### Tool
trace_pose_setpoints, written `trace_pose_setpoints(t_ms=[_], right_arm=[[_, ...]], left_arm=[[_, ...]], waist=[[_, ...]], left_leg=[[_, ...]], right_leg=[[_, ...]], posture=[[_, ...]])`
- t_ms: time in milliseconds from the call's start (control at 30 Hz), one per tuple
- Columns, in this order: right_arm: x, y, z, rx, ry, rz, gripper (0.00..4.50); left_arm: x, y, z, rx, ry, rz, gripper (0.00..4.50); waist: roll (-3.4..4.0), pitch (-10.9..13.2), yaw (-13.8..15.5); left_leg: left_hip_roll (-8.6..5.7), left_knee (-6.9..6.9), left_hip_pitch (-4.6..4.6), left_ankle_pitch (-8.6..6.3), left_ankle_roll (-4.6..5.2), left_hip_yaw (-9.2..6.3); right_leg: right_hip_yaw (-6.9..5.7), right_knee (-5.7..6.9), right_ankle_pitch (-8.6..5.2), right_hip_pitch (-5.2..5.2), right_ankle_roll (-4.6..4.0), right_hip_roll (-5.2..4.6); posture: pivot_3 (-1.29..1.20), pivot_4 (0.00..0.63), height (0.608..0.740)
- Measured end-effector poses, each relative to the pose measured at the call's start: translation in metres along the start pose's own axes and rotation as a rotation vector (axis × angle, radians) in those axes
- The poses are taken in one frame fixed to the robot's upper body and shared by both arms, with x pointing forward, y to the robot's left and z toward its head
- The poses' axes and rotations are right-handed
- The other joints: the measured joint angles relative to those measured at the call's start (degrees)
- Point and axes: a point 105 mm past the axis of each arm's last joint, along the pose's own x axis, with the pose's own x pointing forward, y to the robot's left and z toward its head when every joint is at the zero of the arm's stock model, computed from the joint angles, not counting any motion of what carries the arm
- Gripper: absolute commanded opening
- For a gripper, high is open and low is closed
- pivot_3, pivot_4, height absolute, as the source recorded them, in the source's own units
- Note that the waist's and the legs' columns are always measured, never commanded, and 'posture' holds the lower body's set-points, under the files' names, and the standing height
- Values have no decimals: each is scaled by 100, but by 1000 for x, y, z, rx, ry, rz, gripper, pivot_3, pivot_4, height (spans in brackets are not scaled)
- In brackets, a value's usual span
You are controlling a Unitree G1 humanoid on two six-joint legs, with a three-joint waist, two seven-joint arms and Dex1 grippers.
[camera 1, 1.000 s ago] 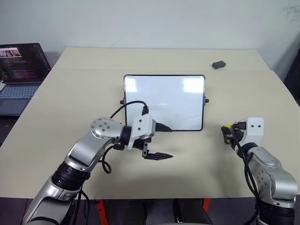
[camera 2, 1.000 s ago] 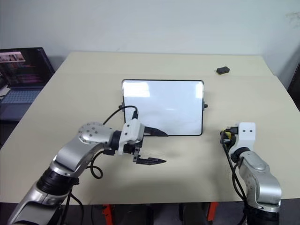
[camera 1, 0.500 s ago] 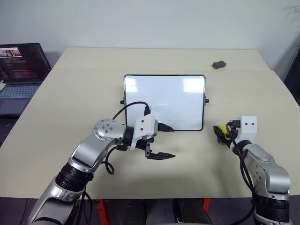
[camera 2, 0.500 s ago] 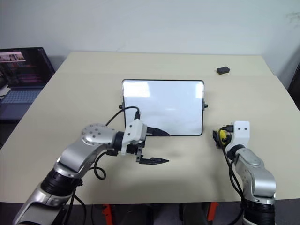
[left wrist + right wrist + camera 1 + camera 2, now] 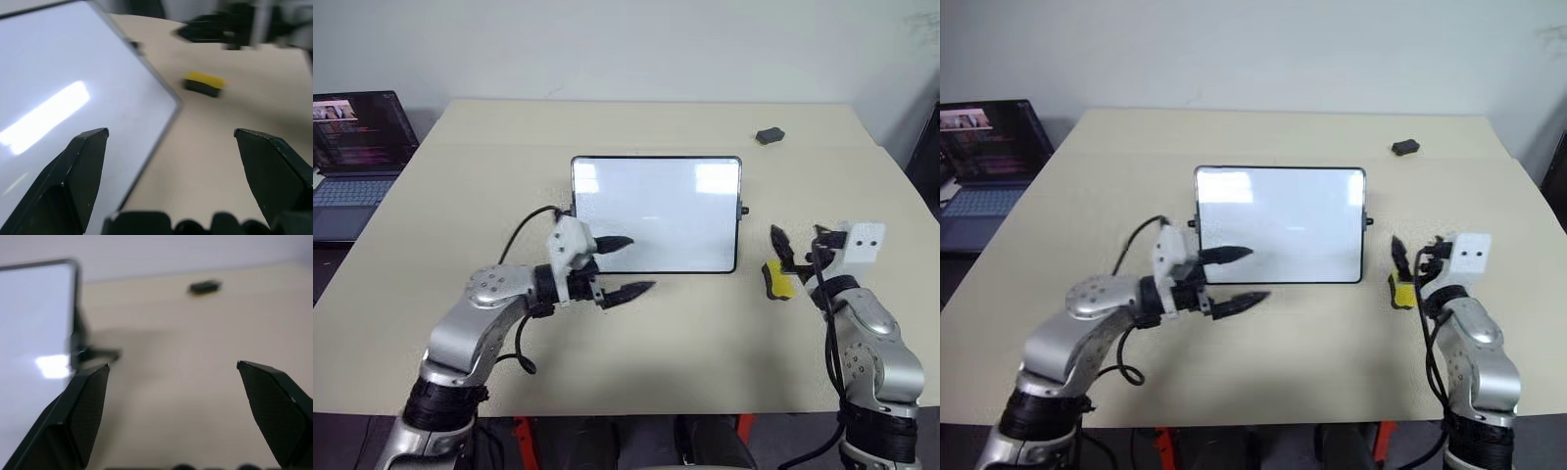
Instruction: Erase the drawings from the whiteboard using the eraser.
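The whiteboard stands at the table's middle, its face plain white with glare; the drawings are out of view. The yellow and black eraser lies on the table just right of the board's near right corner, also seen as the eraser in the left wrist view. My right gripper hovers open just above and behind the eraser, with nothing between its fingers. My left gripper is open and empty, pointing right over the board's near edge.
An open laptop sits off the table's left side. A small dark grey lump lies at the far right of the table. Bare tabletop stretches along the front edge and behind the board.
My right gripper has opened and lifted, leaving the eraser on the table. My left gripper has swung left and turned, now pointing across the board's near edge.
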Motion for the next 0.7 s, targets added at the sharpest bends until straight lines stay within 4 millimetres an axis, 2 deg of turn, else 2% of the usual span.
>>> trace_pose_setpoints(t_ms=[67, 233, 367, 533, 700], right_arm=[[0, -33, -3, -29, -30, -102, 4484], [-1, -80, -20, -126, -40, -161, 4484], [-3, -99, -41, -75, -6, -208, 4484], [-9, -112, -62, -86, 56, -233, 4484], [-17, -120, -74, -86, 100, -266, 4484]], left_arm=[[-22, 24, -10, -29, 16, 195, 4500], [-71, 47, -38, 15, 44, 562, 4500], [-96, 62, -53, 41, 50, 805, 4500], [-105, 77, -63, 38, 62, 920, 4500], [-100, 90, -55, 40, 22, 953, 4500]], waist=[[-2, 1, 27], [-2, -1, 52], [-2, -2, 38], [-1, -3, 39], [0, -3, 42]], left_leg=[[0, 0, -3, 0, 0, -3], [-6, 1, 7, 0, 1, 5], [-3, 2, 18, 1, 2, 5], [-4, 2, 16, 1, 3, 7], [-3, 1, 14, 1, 2, 9]], right_leg=[[-4, 1, 0, 0, 0, 0], [0, -1, 1, 11, -1, -8], [0, 8, 2, 18, -3, -4], [2, 7, 3, 19, -2, -5], [2, 5, 3, 19, -2, -6]], posture=[[0, 150, 740], [0, 150, 740], [0, 150, 740], [0, 150, 740], [0, 150, 740]])
